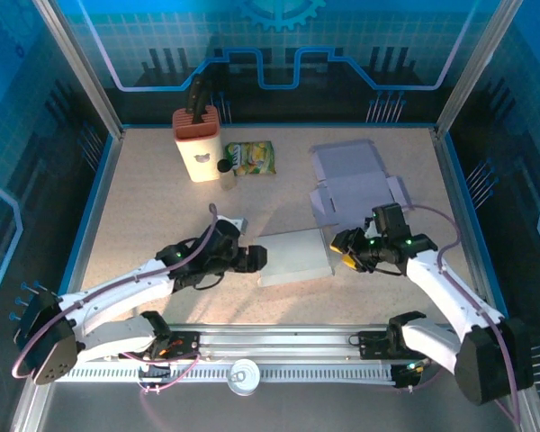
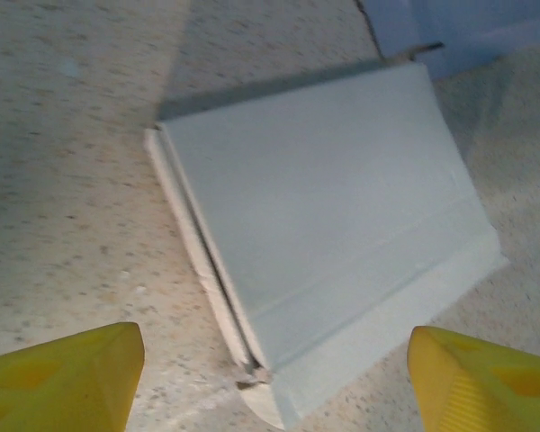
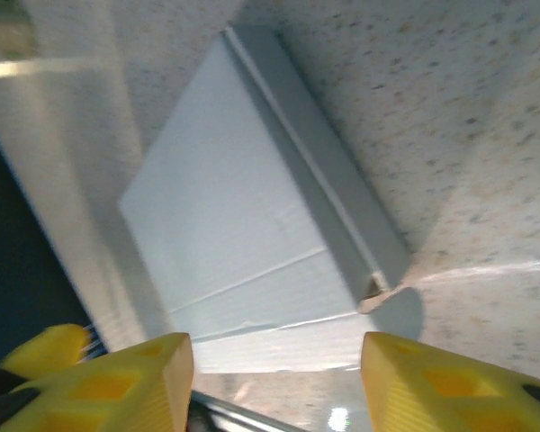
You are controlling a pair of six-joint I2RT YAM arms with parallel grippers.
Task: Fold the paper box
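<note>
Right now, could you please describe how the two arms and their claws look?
The left arm and right arm have white shells with black joints; a pale purple cable loops along each. The left claw and right claw carry yellow wedge-shaped fingers.

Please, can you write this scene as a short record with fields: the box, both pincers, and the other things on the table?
box: paper box, lid folded over but front flap not tucked in, lying flat in the middle of the table
left pincer: open, at the box's left side, holding nothing
right pincer: open, at the box's right side, holding nothing
behind the box: unfolded flat sheet
far left: white and red container, snack bag beside it
</note>
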